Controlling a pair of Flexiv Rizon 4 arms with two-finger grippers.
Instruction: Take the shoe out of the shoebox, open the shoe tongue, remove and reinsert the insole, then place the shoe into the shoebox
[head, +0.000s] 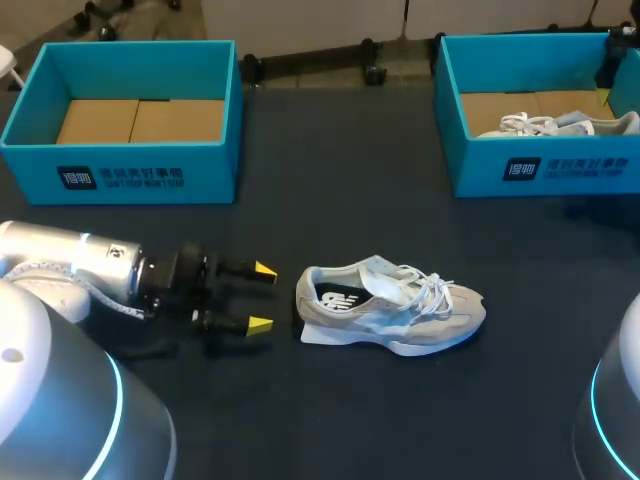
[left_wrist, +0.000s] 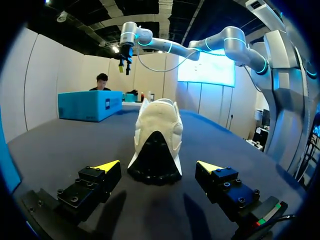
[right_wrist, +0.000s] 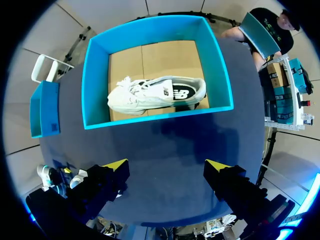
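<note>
Grey suede and white mesh make up the shoe (head: 390, 318), which stands on its sole (head: 400, 345) on the dark counter (head: 330, 200), outside both boxes. Just behind its heel (left_wrist: 155, 160) the left gripper (head: 262, 297) sits low, fingers spread wider than the heel, touching nothing and carrying nothing. The shoe looks light, with a soft upper that would cave under a squeeze and loose laces (head: 425, 288) that could snag. The heel cup and the sole's sides look stiffer, so they seem the surest hold. The tongue (head: 378, 283) and the dark insole (head: 335, 296) look thin and floppy, likely needing an edge pinch while the other arm steadies the shoe, which may slide if nudged. Well beyond the shoe stand the heel-side shoebox (head: 120, 178), showing only its cardboard floor, and the toe-side shoebox (head: 540, 172), holding a second shoe (right_wrist: 155, 95). Above that box the right gripper (right_wrist: 167, 166) hangs wide open with nothing in it. Both boxes being far off, there seems ample room around the shoe, though their tall walls call for a lift over.
</note>
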